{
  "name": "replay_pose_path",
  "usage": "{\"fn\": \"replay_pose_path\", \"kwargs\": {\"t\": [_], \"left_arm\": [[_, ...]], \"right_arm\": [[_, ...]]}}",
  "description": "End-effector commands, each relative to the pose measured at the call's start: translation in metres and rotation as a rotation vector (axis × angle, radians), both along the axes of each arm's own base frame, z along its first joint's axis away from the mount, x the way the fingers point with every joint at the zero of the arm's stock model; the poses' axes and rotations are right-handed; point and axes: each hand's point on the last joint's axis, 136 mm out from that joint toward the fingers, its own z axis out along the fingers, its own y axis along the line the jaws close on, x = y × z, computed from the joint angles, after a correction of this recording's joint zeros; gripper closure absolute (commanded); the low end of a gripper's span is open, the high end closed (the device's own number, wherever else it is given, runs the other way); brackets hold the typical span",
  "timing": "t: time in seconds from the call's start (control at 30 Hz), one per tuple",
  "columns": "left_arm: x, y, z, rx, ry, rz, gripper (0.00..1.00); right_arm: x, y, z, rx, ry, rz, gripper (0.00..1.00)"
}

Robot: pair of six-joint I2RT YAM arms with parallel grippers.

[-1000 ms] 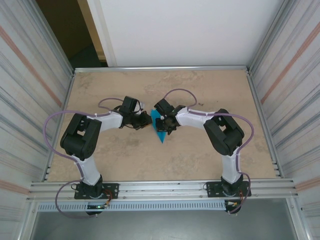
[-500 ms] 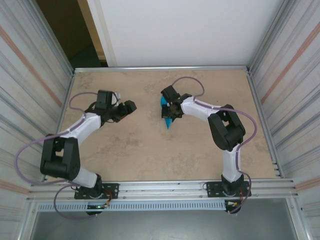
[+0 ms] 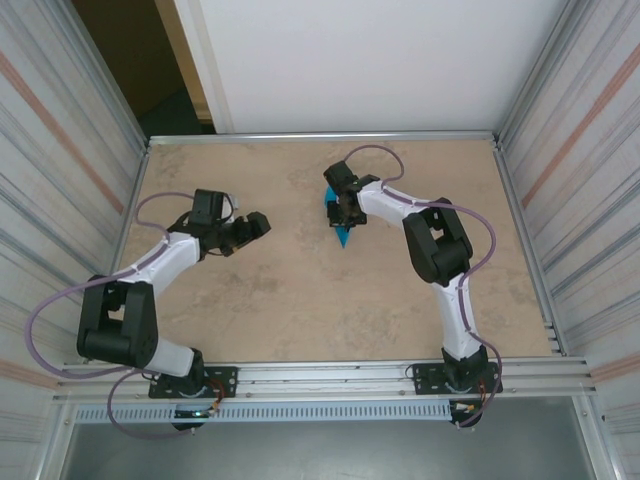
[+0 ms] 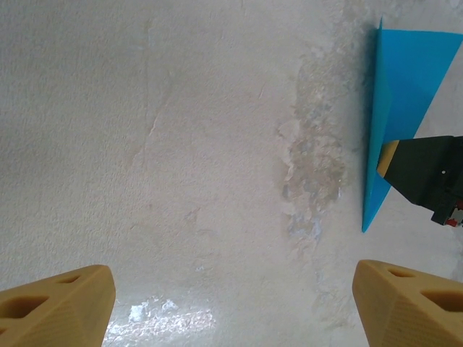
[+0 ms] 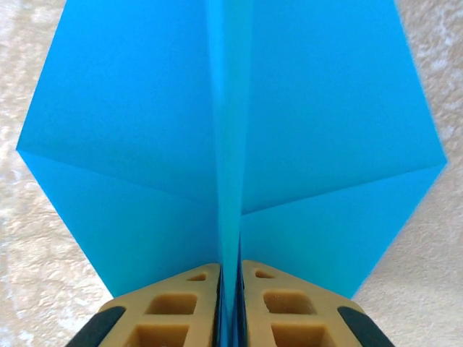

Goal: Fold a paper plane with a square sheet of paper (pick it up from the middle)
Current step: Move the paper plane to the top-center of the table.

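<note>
The square sheet of paper is folded into a bright teal paper plane (image 3: pixel 343 236) (image 5: pixel 145 130), a pointed dart with spread wings. My right gripper (image 3: pixel 345 213) (image 5: pixel 230 271) is shut on its upright centre fold, at the far middle of the table. In the right wrist view the wings fan out to both sides of the pinched fold. My left gripper (image 3: pixel 260 223) (image 4: pixel 233 278) stands open and empty to the plane's left, clear of it. In the left wrist view the paper plane (image 4: pixel 401 79) lies at the right edge, with the right gripper's dark fingers (image 4: pixel 427 177) on it.
The tan table (image 3: pixel 300 300) is fenced by a metal rail at the near edge (image 3: pixel 320 375) and ribbed walls (image 3: pixel 60 200) on both sides. A worn patch (image 4: pixel 315 159) marks the surface between my left gripper and the plane.
My left gripper let go of the paper, opened wide and pulled away to the left. My right gripper, still shut on the plane, carried it a little farther back.
</note>
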Motion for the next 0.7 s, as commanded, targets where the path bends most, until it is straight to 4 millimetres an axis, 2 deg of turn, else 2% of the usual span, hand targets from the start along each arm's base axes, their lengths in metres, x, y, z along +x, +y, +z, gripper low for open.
{"fn": "replay_pose_path", "kwargs": {"t": [0.0,0.17,0.43,0.53,0.67], "left_arm": [[-0.001,0.0,-0.007,-0.006,0.009,-0.011,0.14],[-0.001,-0.001,-0.011,-0.013,0.02,-0.013,0.14],[-0.001,-0.003,-0.018,-0.023,0.038,-0.009,0.14],[0.0,-0.003,-0.017,-0.023,0.035,-0.009,0.14],[0.001,-0.002,-0.013,-0.017,0.028,-0.012,0.13]], "right_arm": [[-0.002,-0.006,-0.012,-0.047,0.03,0.014,0.81],[-0.008,-0.01,-0.027,-0.069,0.06,0.011,0.77],[-0.021,-0.018,-0.048,-0.117,0.1,0.013,0.78],[-0.018,-0.022,-0.045,-0.125,0.089,0.004,0.78],[-0.005,-0.024,-0.033,-0.102,0.052,-0.017,0.76]]}}
